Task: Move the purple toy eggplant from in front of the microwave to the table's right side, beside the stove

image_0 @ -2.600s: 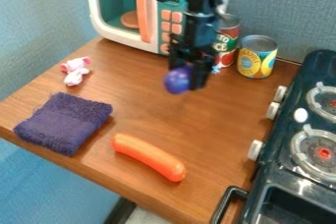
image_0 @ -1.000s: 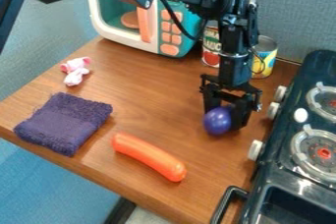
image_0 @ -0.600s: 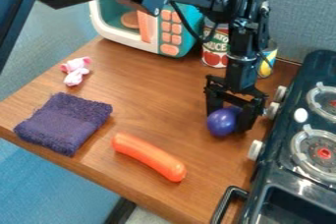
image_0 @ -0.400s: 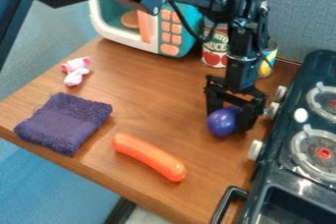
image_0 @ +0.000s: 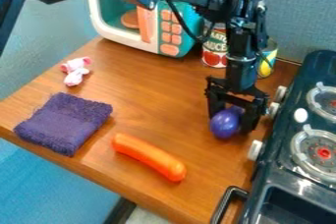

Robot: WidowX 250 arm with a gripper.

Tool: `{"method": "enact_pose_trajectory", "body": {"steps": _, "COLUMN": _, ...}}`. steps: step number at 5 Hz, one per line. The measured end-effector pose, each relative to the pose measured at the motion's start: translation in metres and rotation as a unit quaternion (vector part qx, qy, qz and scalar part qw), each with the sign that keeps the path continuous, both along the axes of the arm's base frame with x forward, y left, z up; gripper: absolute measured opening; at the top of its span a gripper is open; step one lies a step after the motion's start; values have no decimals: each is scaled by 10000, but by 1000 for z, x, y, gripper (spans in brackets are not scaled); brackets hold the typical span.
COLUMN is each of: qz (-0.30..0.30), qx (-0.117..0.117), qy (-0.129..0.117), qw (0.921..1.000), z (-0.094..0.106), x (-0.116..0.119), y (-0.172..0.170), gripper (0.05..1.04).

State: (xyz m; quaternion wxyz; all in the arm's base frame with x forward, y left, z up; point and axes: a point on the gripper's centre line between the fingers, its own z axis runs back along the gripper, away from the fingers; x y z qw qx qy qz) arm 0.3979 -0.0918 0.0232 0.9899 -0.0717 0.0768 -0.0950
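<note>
Lower in view and closer to the stove (image_0: 283, 166) than 2.6 seconds ago, the rounded purple object (image_0: 225, 123) now sits at or just above the worktop (image_0: 148, 102), between the orange sausage (image_0: 150, 156) and the stove knobs (image_0: 255, 150). Around it is the claw (image_0: 233, 120), parted about the object's width; whether it grips or has loosened, I cannot tell. Letting go well would probably mean full contact first, then a slow, even release and a straight lift, since that round end could roll.
</note>
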Motion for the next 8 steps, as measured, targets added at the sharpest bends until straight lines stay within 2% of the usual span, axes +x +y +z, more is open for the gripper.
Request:
{"method": "enact_pose_trajectory", "body": {"steps": 2, "qz": 117, "qx": -460, "qy": 32, "qw": 9989, "z": 7, "x": -1, "y": 9, "gripper": 1004}}
{"method": "enact_pose_trajectory", "body": {"steps": 5, "qz": 275, "qx": -746, "qy": -374, "qw": 9961, "z": 60, "x": -9, "y": 43, "gripper": 1004}}
{"method": "enact_pose_trajectory", "body": {"steps": 7, "qz": 202, "qx": 5, "qy": -571, "qw": 9982, "z": 74, "x": -39, "y": 126, "gripper": 1004}}
{"method": "enact_pose_trajectory", "body": {"steps": 8, "qz": 126, "qx": 498, "qy": -583, "qw": 9970, "z": 72, "x": -55, "y": 161, "gripper": 1004}}
